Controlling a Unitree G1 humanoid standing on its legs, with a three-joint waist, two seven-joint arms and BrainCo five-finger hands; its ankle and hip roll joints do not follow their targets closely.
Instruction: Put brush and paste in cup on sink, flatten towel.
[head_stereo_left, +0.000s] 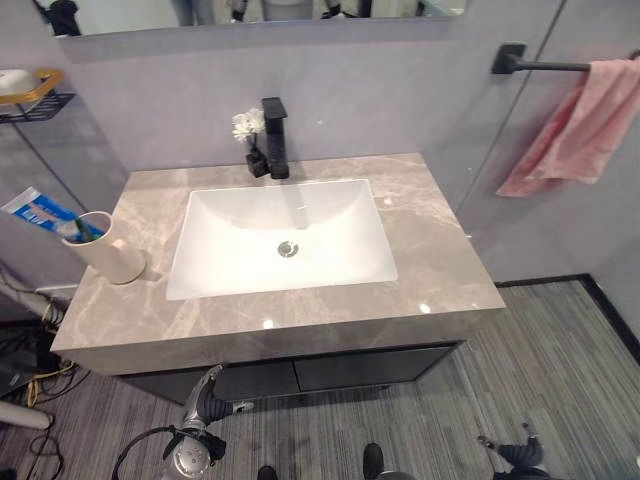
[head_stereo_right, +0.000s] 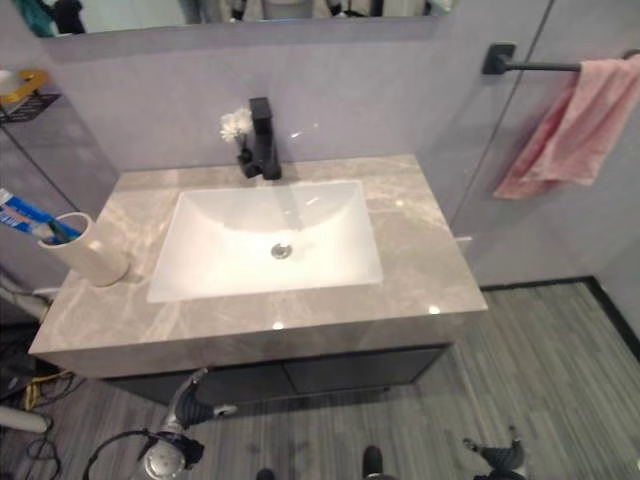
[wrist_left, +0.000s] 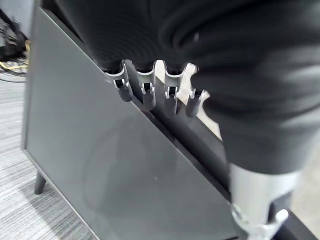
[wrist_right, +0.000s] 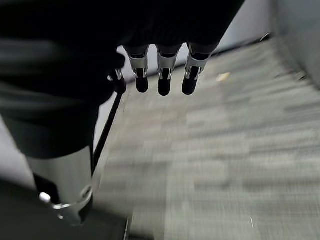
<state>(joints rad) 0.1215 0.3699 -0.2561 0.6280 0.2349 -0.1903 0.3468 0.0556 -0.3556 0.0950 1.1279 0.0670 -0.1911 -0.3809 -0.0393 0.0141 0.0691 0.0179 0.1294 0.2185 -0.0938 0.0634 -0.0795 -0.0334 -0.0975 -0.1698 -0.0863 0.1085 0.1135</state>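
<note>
Towel work is what I judge to be left, so I read the scene from my own hands outward. Nearest me, the left hand (head_stereo_left: 203, 405) hangs low in front of the dark cabinet (wrist_left: 100, 165) under the counter, fingers (wrist_left: 148, 92) straight and loose, holding nothing. The right hand (head_stereo_left: 512, 452) hangs low over the striped floor (wrist_right: 225, 150) on the other side, fingers (wrist_right: 164, 82) likewise relaxed and empty.

Above them sits the grey stone counter (head_stereo_left: 440, 260) with the white basin (head_stereo_left: 280, 240) sunk in its middle. On the counter's left edge stands the cream cup (head_stereo_left: 108, 255), leaning a little, with the blue-and-white paste tube (head_stereo_left: 40, 210) sticking out of it. Something dark green shows at the rim beside the tube, which I take for the brush (head_stereo_left: 88, 232), though I can't make it out clearly. So the cup step looks done to me.

Further back are the black tap (head_stereo_left: 274, 135) and a small white flower (head_stereo_left: 247, 125) against the wall. Farthest, up on the right wall, the pink towel (head_stereo_left: 575, 135) hangs bunched and lopsided on the black rail (head_stereo_left: 540, 66).

Next I would keep the right hand low, turn left, away from the towel, and close the left hand; the reach to the rail is high and well off to the side.
</note>
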